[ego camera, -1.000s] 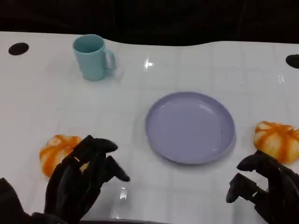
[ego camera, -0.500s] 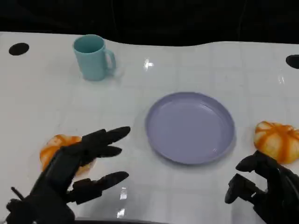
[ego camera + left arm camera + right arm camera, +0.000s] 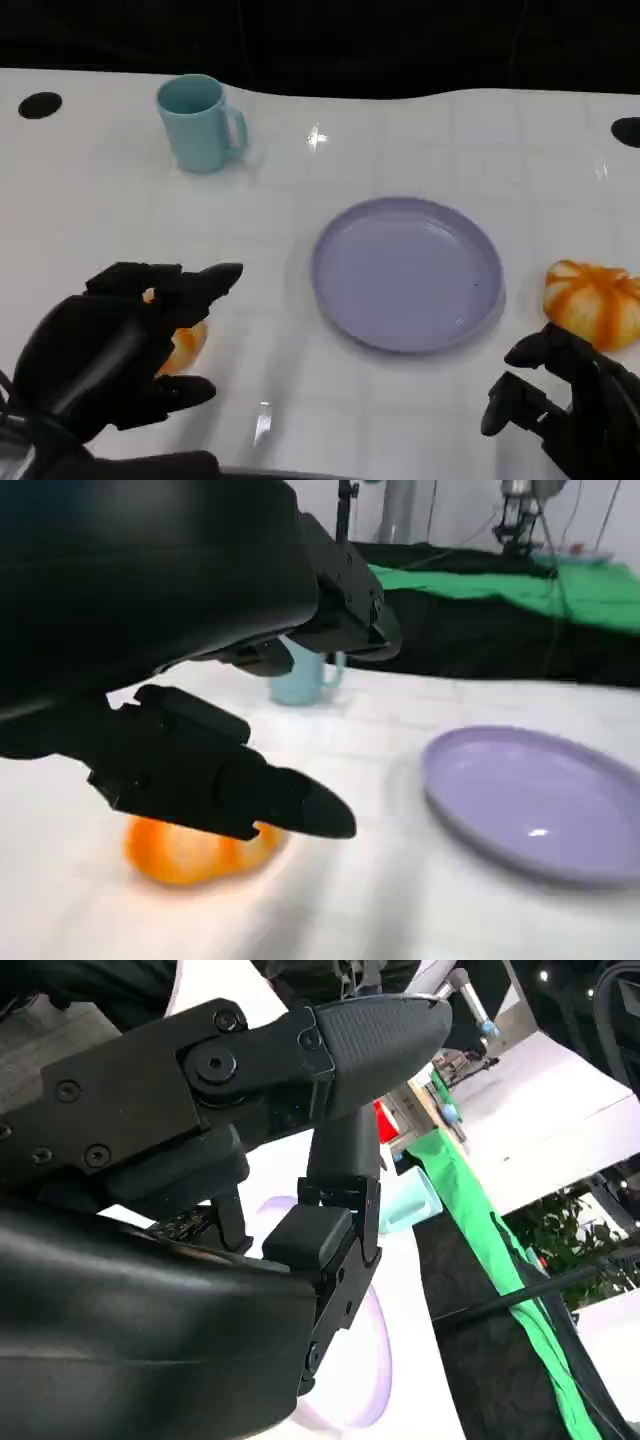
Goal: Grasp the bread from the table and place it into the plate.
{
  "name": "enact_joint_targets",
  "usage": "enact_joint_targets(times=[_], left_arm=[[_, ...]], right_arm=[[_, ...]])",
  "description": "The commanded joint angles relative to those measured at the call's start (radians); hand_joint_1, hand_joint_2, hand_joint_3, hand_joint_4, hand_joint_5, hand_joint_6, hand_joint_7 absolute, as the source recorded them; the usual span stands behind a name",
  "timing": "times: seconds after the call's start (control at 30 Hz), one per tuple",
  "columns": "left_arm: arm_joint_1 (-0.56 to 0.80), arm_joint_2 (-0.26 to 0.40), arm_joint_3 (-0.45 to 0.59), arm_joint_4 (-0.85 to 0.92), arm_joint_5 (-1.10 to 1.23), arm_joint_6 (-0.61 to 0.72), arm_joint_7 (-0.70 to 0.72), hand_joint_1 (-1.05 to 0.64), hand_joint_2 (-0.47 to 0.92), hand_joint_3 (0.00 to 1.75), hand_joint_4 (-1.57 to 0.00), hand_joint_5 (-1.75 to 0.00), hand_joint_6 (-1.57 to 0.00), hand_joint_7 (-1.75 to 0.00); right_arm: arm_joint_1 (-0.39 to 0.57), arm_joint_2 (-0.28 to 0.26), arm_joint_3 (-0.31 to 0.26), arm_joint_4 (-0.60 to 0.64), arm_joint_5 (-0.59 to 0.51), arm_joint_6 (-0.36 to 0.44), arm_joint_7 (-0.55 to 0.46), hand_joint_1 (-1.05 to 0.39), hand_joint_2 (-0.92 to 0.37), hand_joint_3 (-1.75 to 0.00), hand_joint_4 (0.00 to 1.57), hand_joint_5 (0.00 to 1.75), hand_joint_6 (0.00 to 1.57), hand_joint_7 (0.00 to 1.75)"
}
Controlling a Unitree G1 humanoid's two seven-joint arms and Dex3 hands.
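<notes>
A teal mug (image 3: 200,122) stands near the far left of the white desk (image 3: 120,220), handle to the right, well apart from the lilac plate (image 3: 407,272) in the middle, which holds nothing. At the right edge lies a second orange-and-white bread roll (image 3: 594,301), just beyond the right hand (image 3: 565,410). Dark round holes (image 3: 39,104) mark the desk's far corners. Nothing stands between the left bread roll and the plate; only bare desk lies there.

The bread roll (image 3: 181,345) on the left sits on the desk, near left of the plate and mostly hidden under the left hand (image 3: 110,355). In the left wrist view the bread roll (image 3: 195,850) rests on the surface beneath the fingers (image 3: 240,790), with the plate (image 3: 540,800) off to one side and the mug (image 3: 305,680) behind. The left hand is spread above the roll, fingers apart, not yet closed around it; whether any fingertip touches it I cannot tell. The right hand rests at the near right edge with fingers curled in, holding nothing.

Half a second ago the left hand was lower in the head view, fingers stretched toward the plate and more of the roll showing; now it has come over the roll. The right hand, mug, plate and right roll have stayed put.
</notes>
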Motion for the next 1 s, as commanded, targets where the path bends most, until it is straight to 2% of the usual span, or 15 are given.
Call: enact_joint_targets(times=[0.03,0.17,0.37,0.57,0.77,0.87,1.0], left_arm=[[-0.013,0.041,-0.030,-0.023,0.122,0.051,-0.034,-0.49,0.91,0.02,-0.07,-0.22,-0.26,0.00],[-0.059,0.055,-0.068,-0.026,0.268,0.132,-0.146,-0.44,0.87,0.00,-0.05,-0.18,-0.23,0.00],[-0.139,0.048,-0.111,0.048,0.321,0.193,-0.238,-0.42,0.84,0.00,-0.04,-0.12,-0.18,0.00],[-0.217,0.053,-0.159,0.166,0.332,0.222,-0.246,-0.45,0.84,0.00,-0.05,-0.11,-0.15,0.00],[-0.339,0.054,-0.227,0.399,0.310,0.220,-0.224,-0.49,0.84,0.00,-0.09,-0.11,-0.17,0.00],[-0.399,0.051,-0.258,0.505,0.300,0.220,-0.211,-0.60,0.84,0.00,-0.09,-0.10,-0.16,0.00],[-0.443,0.054,-0.288,0.594,0.286,0.216,-0.177,-0.64,0.87,0.01,-0.10,-0.10,-0.17,-0.01]], right_arm=[[0.002,-0.011,-0.006,-0.011,0.000,0.003,-0.004,-0.52,-0.92,-0.17,0.73,1.55,0.81,1.06],[0.001,-0.015,-0.009,-0.008,0.006,0.000,0.008,-0.52,-0.92,-0.19,0.72,1.55,0.80,1.05],[0.000,-0.018,-0.014,-0.008,0.009,0.005,0.005,-0.53,-0.92,-0.17,0.73,1.55,0.82,1.04],[0.000,-0.021,-0.021,-0.006,0.017,0.011,0.006,-0.53,-0.92,-0.16,0.74,1.54,0.83,1.03],[-0.001,-0.030,-0.025,0.006,0.006,-0.009,0.020,-0.53,-0.92,-0.19,0.74,1.54,0.83,1.03],[-0.001,-0.028,-0.027,0.010,0.012,-0.012,0.026,-0.52,-0.92,-0.20,0.74,1.54,0.81,1.04],[0.000,-0.030,-0.028,0.004,0.016,0.002,0.022,-0.52,-0.92,-0.19,0.74,1.55,0.82,1.05]])
